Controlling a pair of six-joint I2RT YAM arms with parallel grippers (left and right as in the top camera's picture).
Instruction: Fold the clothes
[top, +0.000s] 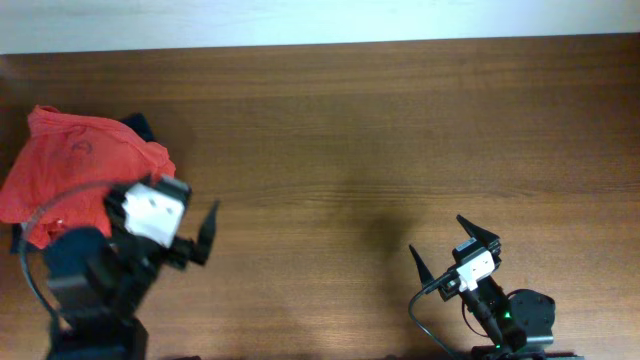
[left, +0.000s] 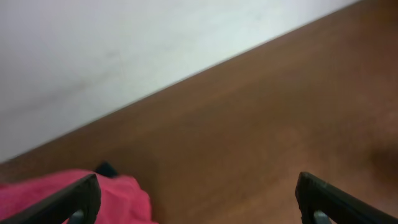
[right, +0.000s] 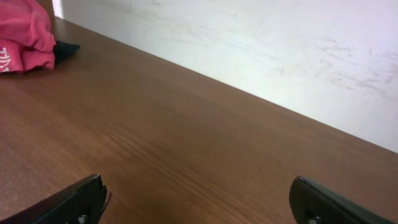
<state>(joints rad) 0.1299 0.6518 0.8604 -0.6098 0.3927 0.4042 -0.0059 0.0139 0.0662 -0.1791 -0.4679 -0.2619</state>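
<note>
Our crumpled orange-red fabric T-shirt (top: 75, 165) lies bunched at the far left of the brown wooden surface (top: 380, 130) (no clear long axis). Our left hand (top: 200, 240), jaws spread and empty, hovers just beside it, pointing away. The right hand (top: 445, 248), equally spread, stands well apart.

Orange-red T-shirt (top: 75, 165), unfolded, bunched in a loose wrinkled heap at the far left end of the tabletop (top: 400, 120), lying flat-ish with rumpled edges and no clear sleeve or collar shape. Its near-side part is hidden in the overhead view; a faint round mark shows on the upper fabric. From the right wrist view it reads as a pinkish-red mound in the far-left corner, a scrap of pale lettering at its edge, too cut off to read.
</note>
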